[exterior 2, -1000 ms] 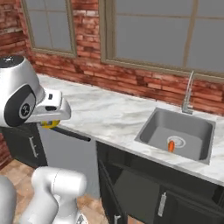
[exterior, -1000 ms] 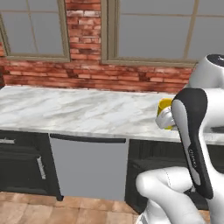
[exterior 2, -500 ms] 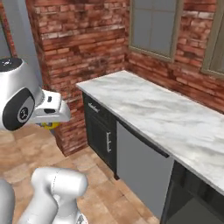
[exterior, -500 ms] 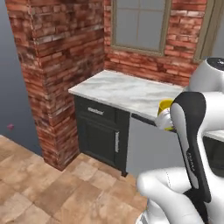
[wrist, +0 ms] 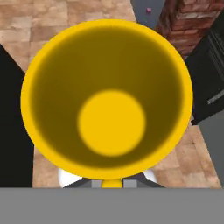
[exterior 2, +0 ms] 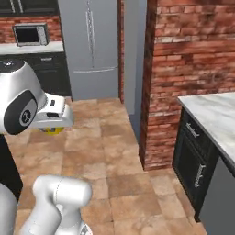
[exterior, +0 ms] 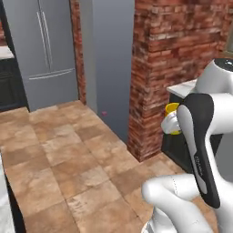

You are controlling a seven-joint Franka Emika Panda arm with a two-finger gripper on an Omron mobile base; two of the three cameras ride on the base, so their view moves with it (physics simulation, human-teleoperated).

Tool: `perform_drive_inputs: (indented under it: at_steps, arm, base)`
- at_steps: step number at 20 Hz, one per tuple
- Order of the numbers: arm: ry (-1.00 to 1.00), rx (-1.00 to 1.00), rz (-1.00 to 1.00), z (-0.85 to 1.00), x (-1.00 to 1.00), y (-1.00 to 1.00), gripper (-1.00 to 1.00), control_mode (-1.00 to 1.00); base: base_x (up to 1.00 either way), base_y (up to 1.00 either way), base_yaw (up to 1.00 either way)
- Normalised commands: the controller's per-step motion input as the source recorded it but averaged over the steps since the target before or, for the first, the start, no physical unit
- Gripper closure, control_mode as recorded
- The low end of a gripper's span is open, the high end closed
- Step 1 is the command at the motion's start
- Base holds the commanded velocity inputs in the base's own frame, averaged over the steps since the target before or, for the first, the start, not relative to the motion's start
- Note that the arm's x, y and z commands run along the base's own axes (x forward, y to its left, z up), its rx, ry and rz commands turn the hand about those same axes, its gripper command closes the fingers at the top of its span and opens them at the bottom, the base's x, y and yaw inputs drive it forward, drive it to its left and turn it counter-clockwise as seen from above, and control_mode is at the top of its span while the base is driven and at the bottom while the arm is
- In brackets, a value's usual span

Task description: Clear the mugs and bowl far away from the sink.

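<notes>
With its jaws clamped on the yellow mug [wrist: 107, 98], the arm is in the carry step; the next move calls for reaching a counter [exterior 2: 215, 112] and setting the mug down upright.

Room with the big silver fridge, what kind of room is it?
It looks like a kitchen: there's a tall steel fridge, a microwave on a far counter, and a marble counter over dark cabinets.

Glossy white arm [exterior: 182, 200] of rounded, tube-like segments. Broad black panel down one link [exterior: 202, 150], edged in white, with small pale lettering, too blurred to read. Large domed joint [exterior 2: 20, 103] with a black circular cap and a small grey centre disc. Boxy white hand housing [exterior 2: 55, 112].
</notes>
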Motion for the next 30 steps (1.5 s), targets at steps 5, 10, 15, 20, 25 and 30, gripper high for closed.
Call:
perform_drive_inputs:
  at_steps: [5,10,15,20,25,30]
  arm:
    - [0.00,0.00,0.00,0.00,0.00,0.00,1.00,1.00]
    - [0.00,0.00,0.00,0.00,0.00,0.00,1.00,1.00]
    - [0.00,0.00,0.00,0.00,0.00,0.00,1.00,1.00]
    - [0.00,0.00,0.00,0.00,0.00,0.00,1.00,1.00]
    - [0.00,0.00,0.00,0.00,0.00,0.00,1.00,1.00]
    - [0.00,0.00,0.00,0.00,0.00,0.00,1.00,1.00]
  base:
    - [0.00,0.77,0.77]
    - [0.01,0.45,0.85]
    - [0.04,0.00,1.00]
    - [0.00,0.00,0.99]
    - [0.11,-0.08,0.71]
    - [0.86,-0.51,0.60]
